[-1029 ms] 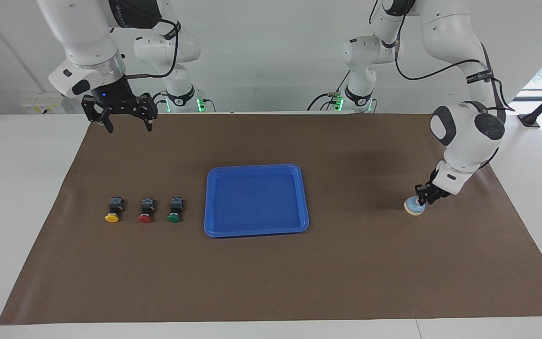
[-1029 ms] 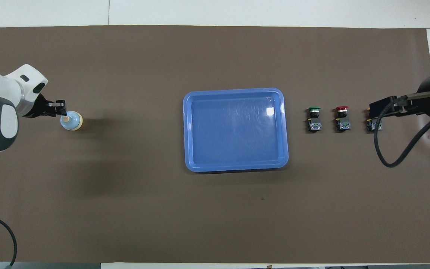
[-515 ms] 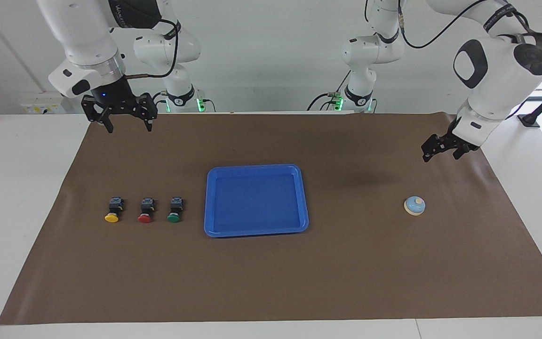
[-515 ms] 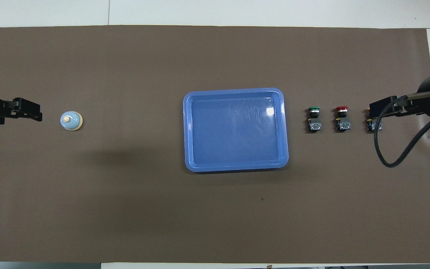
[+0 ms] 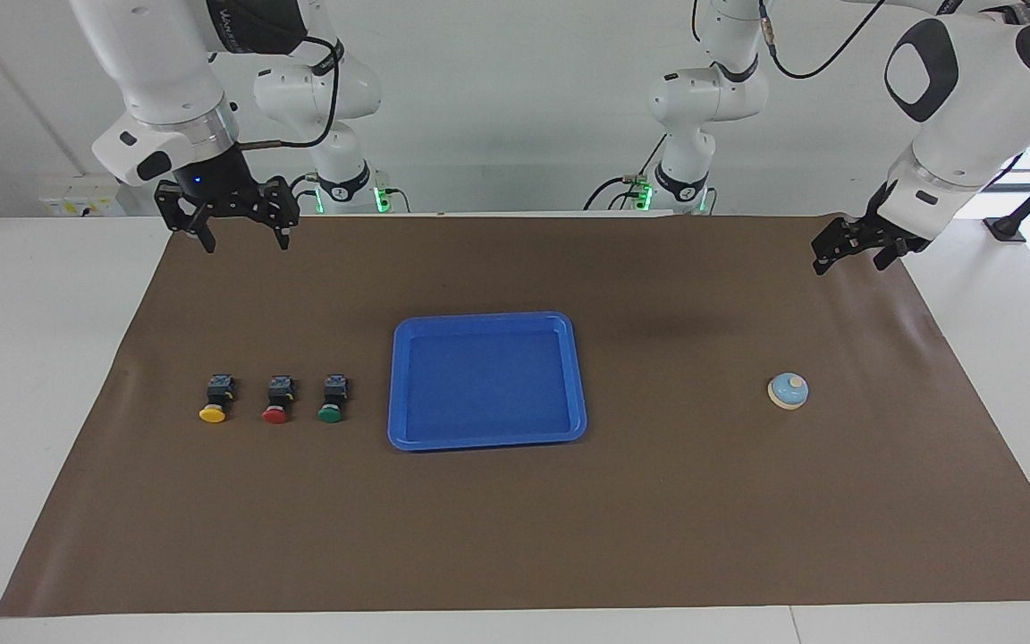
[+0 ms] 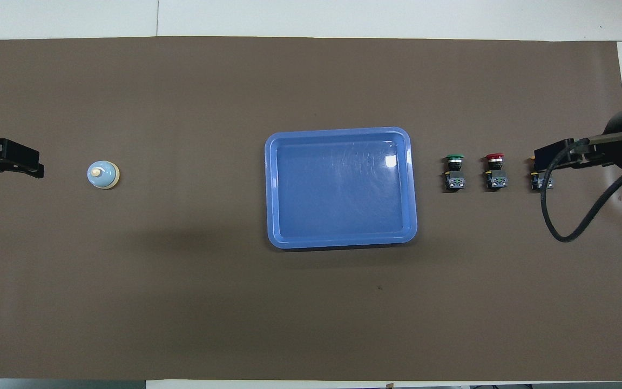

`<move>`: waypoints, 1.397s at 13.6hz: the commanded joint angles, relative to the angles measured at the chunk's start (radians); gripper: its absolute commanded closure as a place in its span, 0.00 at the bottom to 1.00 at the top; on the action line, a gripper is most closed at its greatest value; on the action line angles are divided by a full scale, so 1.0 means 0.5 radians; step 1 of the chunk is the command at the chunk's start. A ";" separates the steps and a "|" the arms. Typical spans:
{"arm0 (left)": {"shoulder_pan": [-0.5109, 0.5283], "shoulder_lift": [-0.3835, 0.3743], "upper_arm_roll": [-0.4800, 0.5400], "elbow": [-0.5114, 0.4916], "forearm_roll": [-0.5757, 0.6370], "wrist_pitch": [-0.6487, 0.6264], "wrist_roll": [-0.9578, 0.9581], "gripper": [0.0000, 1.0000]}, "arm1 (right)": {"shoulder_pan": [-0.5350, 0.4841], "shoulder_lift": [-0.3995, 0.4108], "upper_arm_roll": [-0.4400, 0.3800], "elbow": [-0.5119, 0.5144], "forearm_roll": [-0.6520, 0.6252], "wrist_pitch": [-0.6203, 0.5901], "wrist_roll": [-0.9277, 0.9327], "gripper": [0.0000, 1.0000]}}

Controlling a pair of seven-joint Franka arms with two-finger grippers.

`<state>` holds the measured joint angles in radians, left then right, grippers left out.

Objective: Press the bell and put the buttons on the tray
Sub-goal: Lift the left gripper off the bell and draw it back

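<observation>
The light blue bell (image 5: 788,392) sits on the brown mat toward the left arm's end, untouched; it also shows in the overhead view (image 6: 103,175). My left gripper (image 5: 848,259) is raised high, off the bell, over the mat's edge at that end (image 6: 37,168). The yellow button (image 5: 213,401), red button (image 5: 276,401) and green button (image 5: 332,400) lie in a row beside the empty blue tray (image 5: 486,318), toward the right arm's end. My right gripper (image 5: 245,243) waits open and empty, high over that end. In the overhead view it (image 6: 551,154) hides the yellow cap.
The brown mat (image 5: 515,537) covers most of the white table. A black cable (image 6: 554,227) loops from the right arm over the mat near the yellow button's body (image 6: 541,182). The tray's rim also shows in the overhead view (image 6: 338,131).
My left gripper was down on the bell a second ago. It has lifted off and pulled up and away toward the left arm's end. The right arm has not moved.
</observation>
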<state>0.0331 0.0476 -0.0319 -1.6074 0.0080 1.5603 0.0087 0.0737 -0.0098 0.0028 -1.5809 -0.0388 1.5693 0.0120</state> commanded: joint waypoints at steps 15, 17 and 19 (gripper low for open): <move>-0.042 -0.144 -0.001 -0.065 -0.025 -0.028 0.022 0.00 | -0.282 -0.057 0.019 -0.133 0.068 -0.071 -0.101 0.00; -0.069 -0.144 -0.001 -0.062 -0.025 -0.028 0.026 0.00 | -0.313 -0.039 0.019 -0.118 0.133 -0.068 -0.104 0.00; -0.063 -0.147 -0.001 -0.062 -0.025 -0.040 0.023 0.00 | -0.316 -0.030 0.019 -0.109 0.136 -0.068 -0.104 0.00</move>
<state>0.0099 -0.0013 -0.0421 -1.6172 0.0079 1.5535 0.0130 -0.0654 -0.0134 0.0016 -1.6212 0.0072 1.5296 -0.0170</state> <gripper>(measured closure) 0.000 0.000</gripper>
